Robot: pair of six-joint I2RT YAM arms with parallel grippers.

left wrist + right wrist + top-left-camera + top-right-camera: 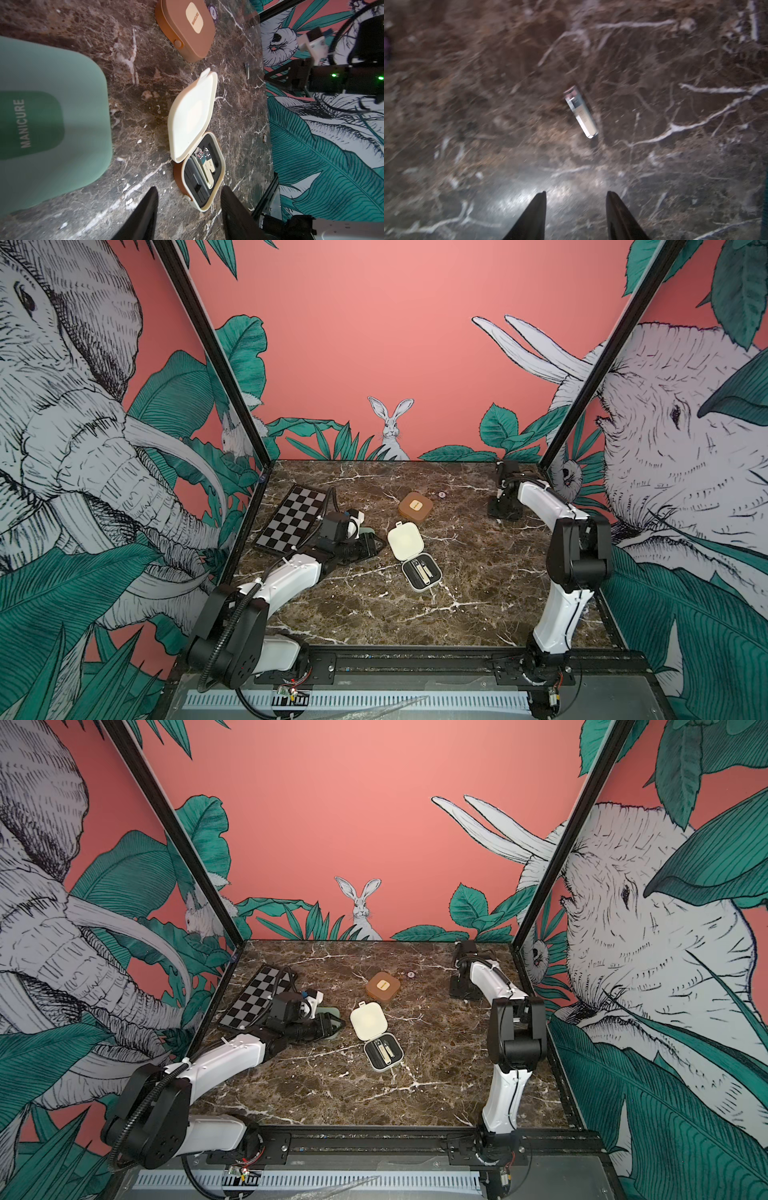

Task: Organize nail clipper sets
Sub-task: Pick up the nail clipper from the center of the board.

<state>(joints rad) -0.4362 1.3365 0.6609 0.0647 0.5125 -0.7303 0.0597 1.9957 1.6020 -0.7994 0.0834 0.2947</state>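
- While the cream case (221, 173) lies open near the middle of the tabletop (478, 605), its lid (405, 541) folded back and slim tools seated in its black insert (196, 187), a loose cream-coloured tool (581, 113) is seen flat on the marble, well apart from it, towards the far right corner.
- The right gripper (576, 192) is held over that tool with its jaws apart and nothing between them; the tool lies just beyond the fingertips, untouched. That view is blurred, so the tool's kind cannot be told.
- The left gripper (190, 187) is likewise spread and empty, low beside the closed mint green case (52, 124) and pointed at the cream case.
- The brown case (415, 506) is shut, farther back.
- The step in hand is judged to be the gathering of the stray tool for the cream set.
- For the next move, the right gripper would need to be brought forward and down until the tool's narrow width is straddled, then closed; thin metal flush on hard marble may be skidded away unless the fingertips reach the surface.
- A free groove in the insert would then have to be matched before release, and the lid shut.
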